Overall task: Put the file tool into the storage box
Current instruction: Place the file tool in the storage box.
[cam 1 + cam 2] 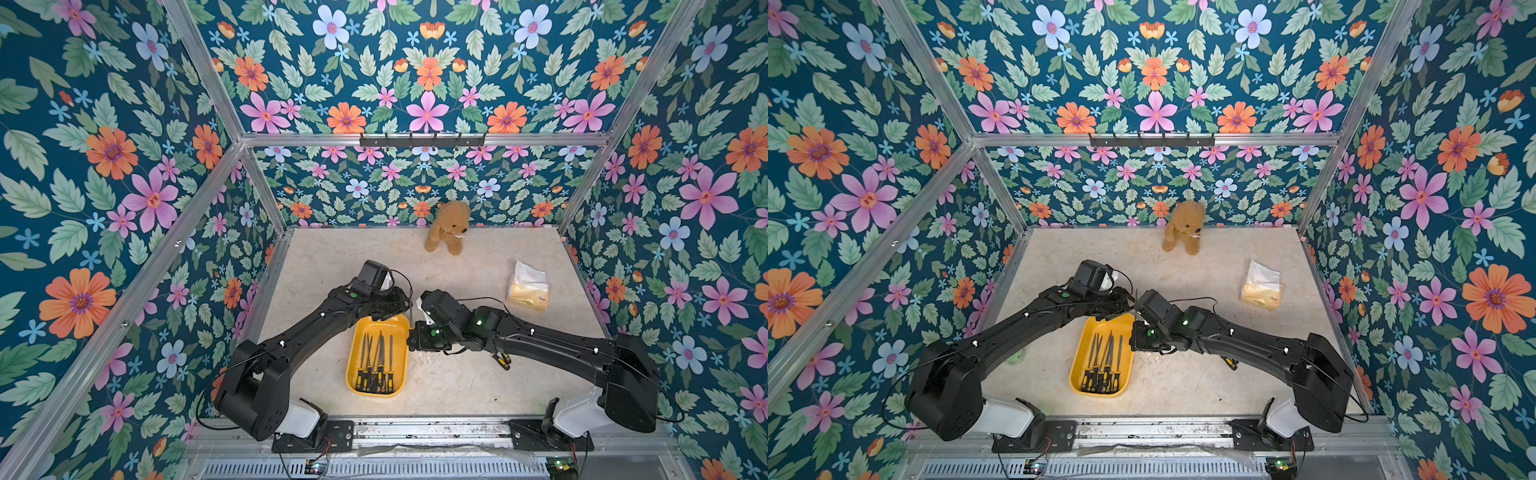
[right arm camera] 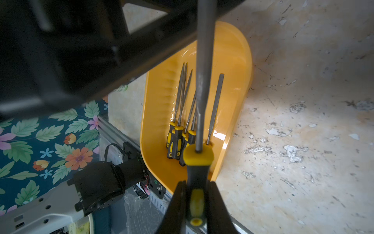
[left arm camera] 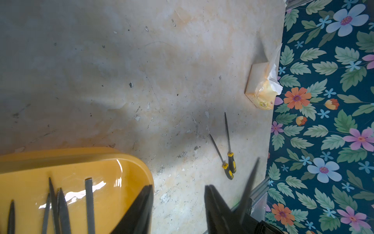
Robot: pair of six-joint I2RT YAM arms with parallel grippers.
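Clamping a file [image 2: 199,156] by its handle, the right gripper [image 2: 196,194] holds it over the tray's [image 2: 238,60] right rim, shaft parallel to the tray's length; the left gripper [image 3: 178,188] hangs half-open, empty, nearby.

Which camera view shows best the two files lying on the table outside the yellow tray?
The left wrist view: both files lie there whole, tips to handles. In both top views the right arm covers them; only their handles peek out. The right wrist view misses them.
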